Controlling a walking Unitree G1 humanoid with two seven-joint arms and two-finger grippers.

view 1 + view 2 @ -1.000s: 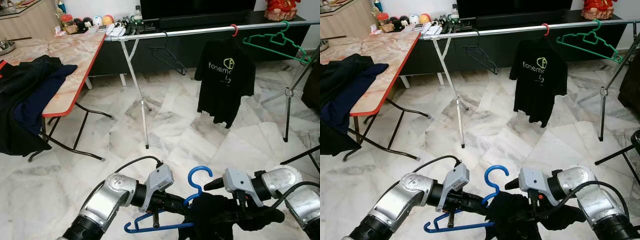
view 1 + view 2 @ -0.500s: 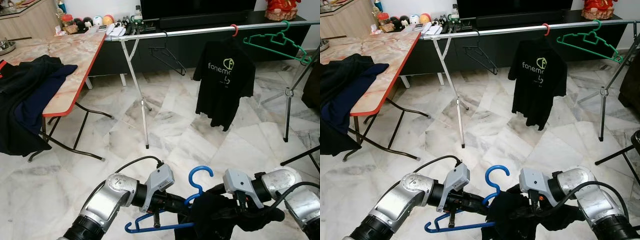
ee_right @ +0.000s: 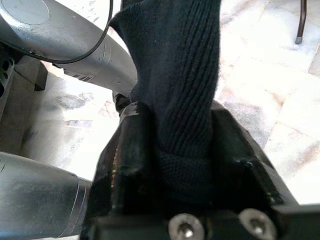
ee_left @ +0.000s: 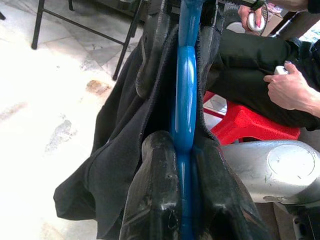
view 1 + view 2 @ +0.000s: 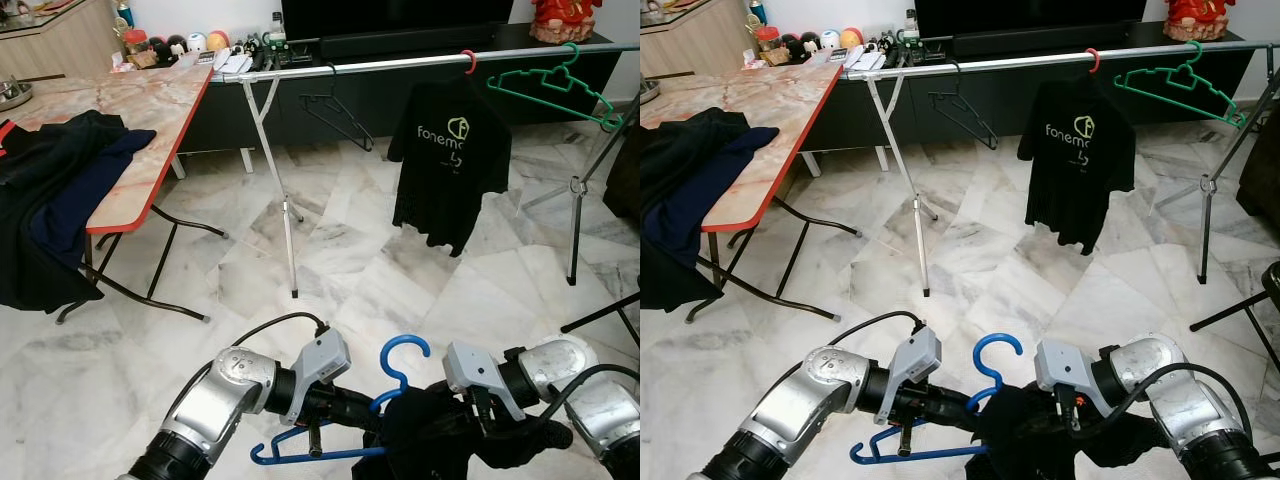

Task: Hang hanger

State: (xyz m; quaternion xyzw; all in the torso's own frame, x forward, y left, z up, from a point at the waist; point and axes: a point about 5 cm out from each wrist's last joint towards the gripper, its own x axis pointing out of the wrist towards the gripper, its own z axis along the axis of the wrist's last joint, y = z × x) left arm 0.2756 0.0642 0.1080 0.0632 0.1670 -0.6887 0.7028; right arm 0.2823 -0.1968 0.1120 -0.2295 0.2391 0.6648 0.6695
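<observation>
While the blue hanger (image 5: 385, 395) sits low down in front of the robot, well short of the drying rack rail (image 5: 400, 64), the left gripper (image 4: 182, 150) has its two black fingers clamped tight on the blue plastic. The hanger is bright blue with a curled hook pointing up, and a black garment (image 5: 430, 440) is draped over it, covering most of its right half. The right gripper (image 3: 187, 145) is pinched on a fold of that knit black fabric, just beside the hanger hook.

Only readable writing is on the black T-shirt (image 5: 450, 165) hanging from the rail on a red hook: pale letters that look like "fonemo" with a yellowish round logo, smaller marks underneath I can't make out.

Compared to half a second back, barely anything is different. The hook sits a hair lower and the right arm is a touch lower; the hanging T-shirt has swung slightly.

Further along the rail to the right of the T-shirt there's an empty green hanger (image 5: 550, 85), and to its left an empty black hanger (image 5: 335, 110). Left of the rack stands a folding table (image 5: 150, 110) with a marble-look top and red edge, dark clothes (image 5: 60, 190) piled on it. In the left wrist view a person's hand (image 4: 290, 90) shows beyond the garment, near a red stool (image 4: 245, 125).
</observation>
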